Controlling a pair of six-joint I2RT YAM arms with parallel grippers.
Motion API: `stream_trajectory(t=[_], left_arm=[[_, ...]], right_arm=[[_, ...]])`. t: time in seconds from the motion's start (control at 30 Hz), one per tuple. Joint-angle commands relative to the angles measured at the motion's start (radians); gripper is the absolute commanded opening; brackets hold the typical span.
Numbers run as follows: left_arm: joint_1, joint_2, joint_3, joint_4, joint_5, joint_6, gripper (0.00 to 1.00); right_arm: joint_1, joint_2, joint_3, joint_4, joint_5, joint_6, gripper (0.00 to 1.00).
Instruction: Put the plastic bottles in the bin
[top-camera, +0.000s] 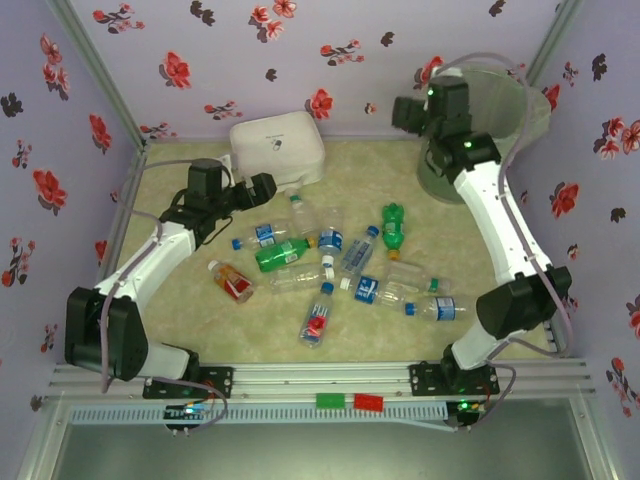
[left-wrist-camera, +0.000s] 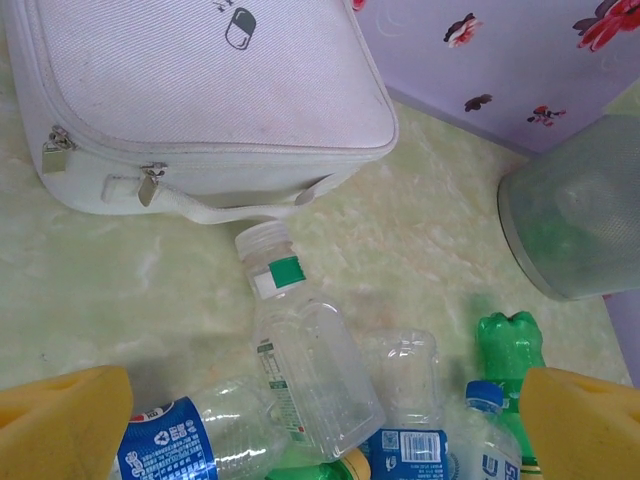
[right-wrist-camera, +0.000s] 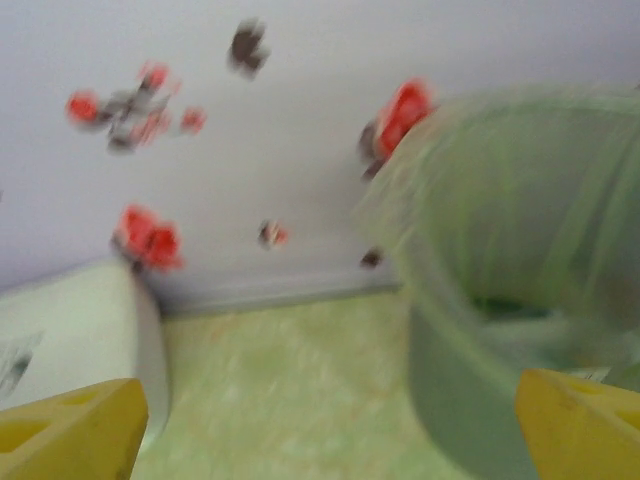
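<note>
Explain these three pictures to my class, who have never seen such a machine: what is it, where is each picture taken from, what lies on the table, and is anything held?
These are two robot arms bolted at the near edge of a table. One picture looks down from above; the other two come from a camera on each wrist, with its yellow fingers at the bottom corners. On it lie scattered plastic bottles, a white zipped case and a round bin. The left gripper hangs open over the bottles; the right gripper is open near the bin. Neither holds anything.
</note>
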Motion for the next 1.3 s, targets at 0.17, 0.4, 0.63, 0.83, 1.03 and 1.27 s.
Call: stream_trajectory(t=[0.17,0.4,0.63,0.83,1.03,1.27], left_arm=[[-0.011,0.06,0.036,0.036,-0.011,-0.017,1.0],[-0.039,0.129,0.063,0.037,-0.008,-0.029,1.0],[-0.046,0.198,0.093,0.031,0.009,-0.068,1.0],[-0.049,0.26,0.156,-0.003,0.01,-0.088,1.0],[-0.076,0.334,0.287,-0.174,-0.061,-0.066,1.0],[-0.106,0.366,0.31,-0.198,-0.132,-0.083,1.0]], right_arm=[[0.063,-0.033,-0.285,-0.165,-0.169,0.169,1.0],[0.066,0.012,-0.43,-0.193,-0.123,0.191,1.0],[0.067,0.121,-0.449,-0.206,-0.089,0.142,1.0],[0.05,0.19,-0.453,-0.139,-0.079,0.152,1.0],[0.019,0.288,-0.416,-0.13,-0.124,0.176,0.85],[0.013,0.349,-0.442,-0.102,-0.117,0.187,0.78]])
